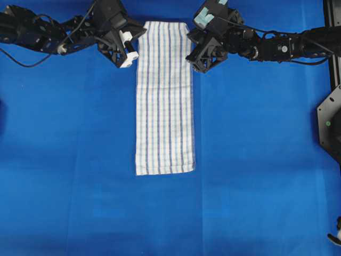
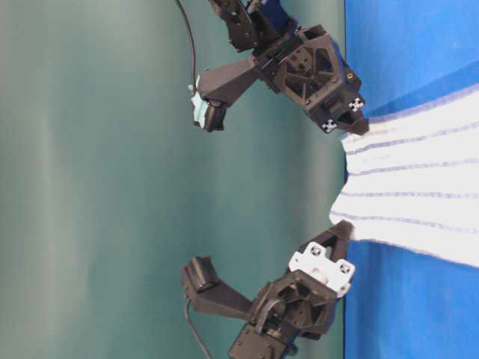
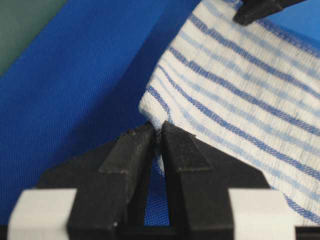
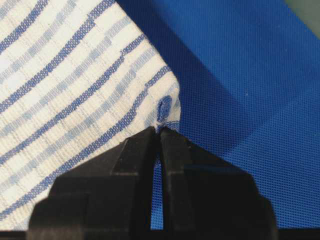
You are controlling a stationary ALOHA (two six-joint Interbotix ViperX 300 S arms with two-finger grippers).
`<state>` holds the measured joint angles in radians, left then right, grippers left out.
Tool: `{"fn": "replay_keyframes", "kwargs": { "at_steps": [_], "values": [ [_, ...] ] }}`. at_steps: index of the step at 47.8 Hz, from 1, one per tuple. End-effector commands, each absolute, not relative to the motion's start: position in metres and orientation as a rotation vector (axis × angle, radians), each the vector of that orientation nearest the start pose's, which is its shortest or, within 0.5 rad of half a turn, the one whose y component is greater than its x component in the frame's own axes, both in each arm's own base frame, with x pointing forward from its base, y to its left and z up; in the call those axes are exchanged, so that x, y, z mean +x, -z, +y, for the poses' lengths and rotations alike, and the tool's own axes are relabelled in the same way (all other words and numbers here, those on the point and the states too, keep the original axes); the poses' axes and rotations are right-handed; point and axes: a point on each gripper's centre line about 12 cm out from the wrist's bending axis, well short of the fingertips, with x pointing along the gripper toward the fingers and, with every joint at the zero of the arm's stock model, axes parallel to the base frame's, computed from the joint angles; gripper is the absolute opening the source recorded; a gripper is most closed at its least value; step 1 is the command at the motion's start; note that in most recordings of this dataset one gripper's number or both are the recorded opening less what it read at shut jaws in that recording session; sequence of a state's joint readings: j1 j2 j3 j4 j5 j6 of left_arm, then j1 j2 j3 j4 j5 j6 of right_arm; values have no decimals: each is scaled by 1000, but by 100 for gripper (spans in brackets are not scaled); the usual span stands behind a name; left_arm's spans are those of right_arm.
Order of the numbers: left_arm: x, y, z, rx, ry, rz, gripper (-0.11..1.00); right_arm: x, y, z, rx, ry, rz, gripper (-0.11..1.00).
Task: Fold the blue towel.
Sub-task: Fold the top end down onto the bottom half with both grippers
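Overhead exterior view: the blue towel (image 1: 164, 98), white with thin blue stripes, lies as a long narrow strip down the middle of the blue table covering (image 1: 69, 160). Its far end sits between the two arms, its near end lies flat and square. The left gripper (image 1: 139, 38) meets the towel's far left corner, and the right gripper (image 1: 187, 37) meets the far right corner.

Table-level exterior view, turned on its side: the towel's far edge (image 2: 352, 179) is drawn into a shallow curve between the two pinched corners. The right gripper (image 2: 362, 126) holds the upper corner in this picture and the left gripper (image 2: 343, 226) the lower one. A green backdrop (image 2: 97, 179) fills the rest.

Left wrist view: the left gripper's black fingers (image 3: 129, 152) are pressed together on the towel's corner (image 3: 152, 110), a fold of cloth caught in the narrow slit between them. The towel slopes away to the right, lifted off the covering at that corner.

Right wrist view: the right gripper's fingers (image 4: 135, 150) are likewise closed tight, nipping the very tip of the towel's corner (image 4: 165, 112), which puckers slightly just above them. The towel spreads to the left.
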<state>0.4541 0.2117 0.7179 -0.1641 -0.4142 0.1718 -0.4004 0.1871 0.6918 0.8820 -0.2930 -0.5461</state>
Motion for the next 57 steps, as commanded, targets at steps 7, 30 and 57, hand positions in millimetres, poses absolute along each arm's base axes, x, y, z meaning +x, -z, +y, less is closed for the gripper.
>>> {"fn": "replay_keyframes", "kwargs": {
  "at_steps": [7, 30, 57],
  "values": [
    [359, -125, 183, -72, -502, 487, 4, 359, -124, -175, 351, 693, 552, 4],
    [362, -157, 119, -75, -352, 465, 4, 356, -148, -115, 371, 570, 510, 4],
    [356, -163, -18, -195, -39, 460, 4, 343, -147, -3, 409, 365, 538, 4]
  ]
}}
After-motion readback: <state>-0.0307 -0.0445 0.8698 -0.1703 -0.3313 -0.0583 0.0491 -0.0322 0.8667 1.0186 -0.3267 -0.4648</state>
